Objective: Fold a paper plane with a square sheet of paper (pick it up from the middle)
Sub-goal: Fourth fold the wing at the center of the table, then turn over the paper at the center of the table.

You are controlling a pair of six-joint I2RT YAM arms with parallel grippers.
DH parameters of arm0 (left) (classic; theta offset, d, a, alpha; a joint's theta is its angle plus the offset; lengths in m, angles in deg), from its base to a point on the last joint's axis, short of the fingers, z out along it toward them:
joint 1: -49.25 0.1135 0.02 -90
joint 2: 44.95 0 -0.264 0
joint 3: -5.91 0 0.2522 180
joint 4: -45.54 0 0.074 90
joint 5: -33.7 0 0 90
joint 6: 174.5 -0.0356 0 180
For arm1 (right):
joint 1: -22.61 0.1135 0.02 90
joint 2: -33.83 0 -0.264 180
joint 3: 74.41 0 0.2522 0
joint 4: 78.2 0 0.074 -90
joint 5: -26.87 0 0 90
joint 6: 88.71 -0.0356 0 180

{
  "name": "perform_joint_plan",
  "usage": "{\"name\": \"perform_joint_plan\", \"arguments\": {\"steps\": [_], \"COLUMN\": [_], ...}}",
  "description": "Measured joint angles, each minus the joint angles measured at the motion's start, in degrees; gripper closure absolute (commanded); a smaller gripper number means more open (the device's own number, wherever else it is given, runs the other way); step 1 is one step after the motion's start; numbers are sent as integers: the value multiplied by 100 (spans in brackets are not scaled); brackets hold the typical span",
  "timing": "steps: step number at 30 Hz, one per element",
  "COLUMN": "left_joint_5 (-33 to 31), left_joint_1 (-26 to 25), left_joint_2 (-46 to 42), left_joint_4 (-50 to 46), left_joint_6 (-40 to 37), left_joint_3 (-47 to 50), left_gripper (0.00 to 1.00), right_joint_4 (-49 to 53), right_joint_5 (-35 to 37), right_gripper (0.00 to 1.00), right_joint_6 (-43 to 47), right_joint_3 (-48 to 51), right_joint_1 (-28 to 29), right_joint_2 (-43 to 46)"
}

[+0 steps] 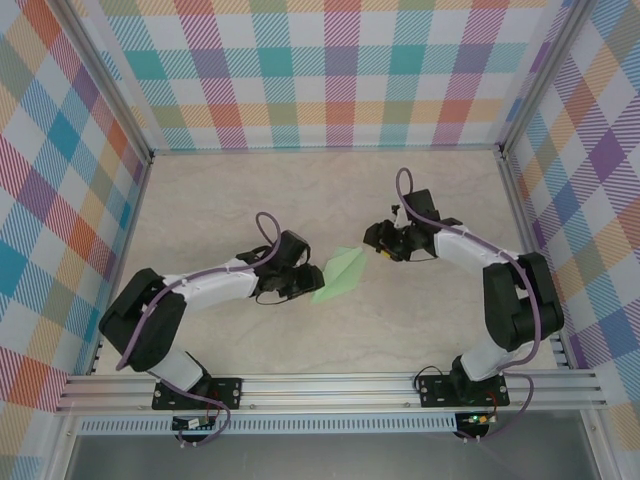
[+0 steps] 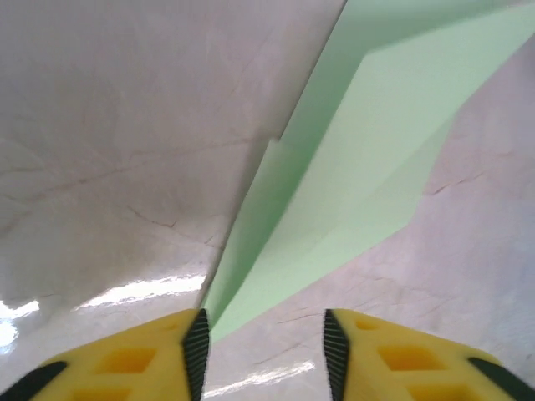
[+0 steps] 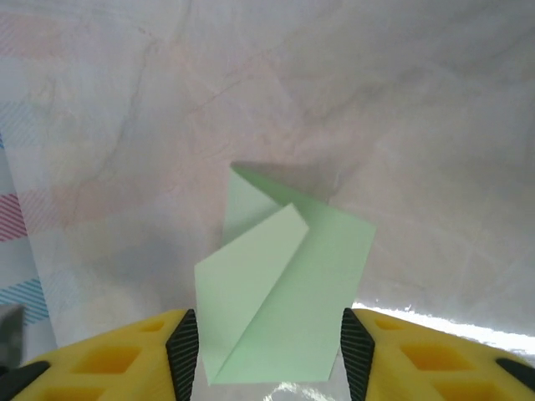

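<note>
Near the middle of the pale marbled table (image 1: 250, 200), from above: the paper plane (image 1: 340, 275), a flat, pale green folded shape, long axis running from 7 o'clock to 1 o'clock. Just beside its 7 o'clock end, the left gripper (image 1: 303, 282); just beside its 1 o'clock end, the right gripper (image 1: 372, 245), both aimed inward at the paper. Plaid walls (image 1: 340, 60) around the table at 9, 12 and 3 o'clock. From the left wrist: left gripper (image 2: 266, 351) spread wide, yellow fingers (image 2: 125, 363) with black pads low over the table, nothing pinched; narrow end of the paper plane (image 2: 368, 167) reaching down to the 7 o'clock pad, widening toward 1 o'clock in layered folds; contact with that pad impossible to tell. From the right wrist: right gripper (image 3: 266, 351) likewise spread, not pressed together; broad end of the paper plane (image 3: 284, 292) lying between the two pads, a folded flap on its 9 o'clock half, pointed corner toward 12 o'clock; any touch between pads and paper edges too close to call.
</note>
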Motion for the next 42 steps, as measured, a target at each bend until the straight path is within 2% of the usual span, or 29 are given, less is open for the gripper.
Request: {"name": "perform_joint_plan", "arguments": {"steps": [8, 16, 25, 30, 33, 36, 42], "left_joint_5": [-1014, -1246, -962, -682, -479, -232, 498], "left_joint_1": [129, 275, 417, 629, 741, 844, 1106], "left_joint_2": [-876, -1008, -1008, -999, -992, -986, -1008], "left_joint_4": [-511, -608, -525, -380, -232, 7, 610], "left_joint_6": [4, -33, -170, -114, -63, 15, 177], "left_joint_3": [-31, 122, 306, 411, 463, 544, 837], "left_gripper": [36, 28, 15, 6, 1, 0, 0], "right_joint_4": [-203, -350, -649, -905, -1154, -1443, -1884], "right_joint_5": [-35, -63, -323, -487, -553, -645, -1163], "right_gripper": [50, 57, 62, 72, 84, 89, 91], "right_joint_6": [-754, -1023, -1040, -1058, -1069, -1123, -1145], "right_joint_3": [238, 83, -214, -219, -214, -186, -188], "right_joint_1": [555, 785, 1023, 1080, 1080, 1080, 1036], "right_joint_2": [-181, -811, -1204, -1329, -1331, -1331, -1279]}}
